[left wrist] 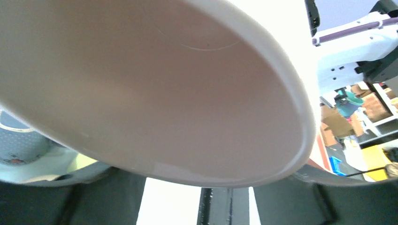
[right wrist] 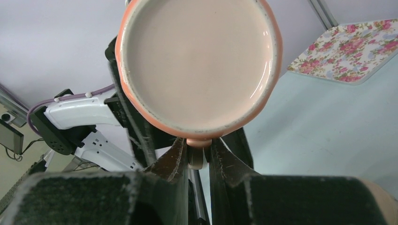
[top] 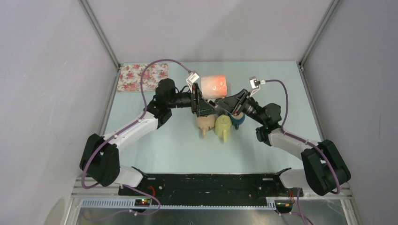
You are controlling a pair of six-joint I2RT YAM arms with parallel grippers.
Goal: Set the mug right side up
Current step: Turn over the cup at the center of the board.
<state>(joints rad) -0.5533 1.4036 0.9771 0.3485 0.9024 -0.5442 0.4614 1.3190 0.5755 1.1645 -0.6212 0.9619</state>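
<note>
Partway | mug [top: 214, 86] on its side, mid-far | right gripper [right wrist: 198, 152] pinches its handle [right wrist: 197, 161] | left gripper [top: 195, 98] jaws: can't tell | you've yet to stand it upright

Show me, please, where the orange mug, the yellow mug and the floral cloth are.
orange mug [top: 214, 86], top view, its side wall.
yellow mug [top: 222, 125], top view, its body.
floral cloth [top: 132, 77], top view, its left half.

Even light; mug [left wrist: 164, 93] blurred close-up.
</note>
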